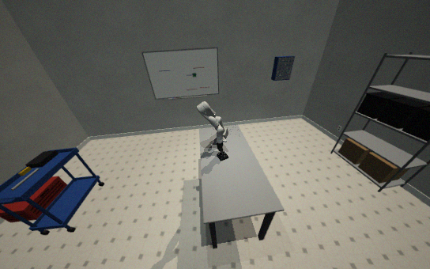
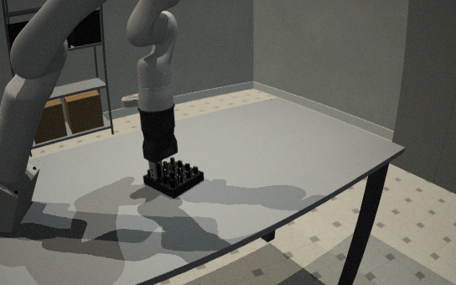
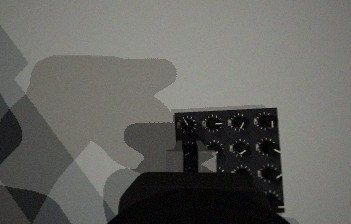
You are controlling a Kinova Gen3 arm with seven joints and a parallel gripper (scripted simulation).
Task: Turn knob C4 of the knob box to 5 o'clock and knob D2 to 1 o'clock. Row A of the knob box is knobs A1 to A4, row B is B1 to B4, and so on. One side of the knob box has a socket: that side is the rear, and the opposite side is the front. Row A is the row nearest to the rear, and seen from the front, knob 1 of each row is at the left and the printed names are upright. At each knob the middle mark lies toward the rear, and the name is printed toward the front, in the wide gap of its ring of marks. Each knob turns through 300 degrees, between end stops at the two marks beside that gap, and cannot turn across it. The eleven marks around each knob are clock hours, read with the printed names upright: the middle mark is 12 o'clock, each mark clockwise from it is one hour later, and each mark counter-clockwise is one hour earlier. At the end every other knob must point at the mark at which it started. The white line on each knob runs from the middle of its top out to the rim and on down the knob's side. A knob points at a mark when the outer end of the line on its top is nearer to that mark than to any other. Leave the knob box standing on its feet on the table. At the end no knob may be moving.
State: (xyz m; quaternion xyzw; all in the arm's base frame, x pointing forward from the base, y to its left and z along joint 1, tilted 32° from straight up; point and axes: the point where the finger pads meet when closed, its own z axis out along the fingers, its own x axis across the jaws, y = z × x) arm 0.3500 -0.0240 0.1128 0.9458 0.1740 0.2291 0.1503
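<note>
The black knob box [image 1: 221, 159] [image 2: 161, 188] [image 3: 226, 112] stands on the table with its rear toward the right of the wrist view. Row D is the left column there. My gripper [image 3: 189, 151] points down over the front part of the box. It is shut on knob D2 [image 3: 190, 150], one finger on each side. D2's line cannot be made out. Knob D1 [image 3: 186, 124], above it in the wrist view, has its line toward the upper left. Knob C1 [image 3: 214, 123] points to the rear. Knob C4 is hidden behind the gripper body in the wrist view.
Close beside the fingers stands knob C2 [image 3: 215, 147], partly covered. Rows B and A lie farther right, with knob B2 [image 3: 240, 147] and knob A2 [image 3: 268, 147] visible. The arm's base [image 2: 4, 193] is on the table [image 2: 268, 138]. Arm shadows cross the table top.
</note>
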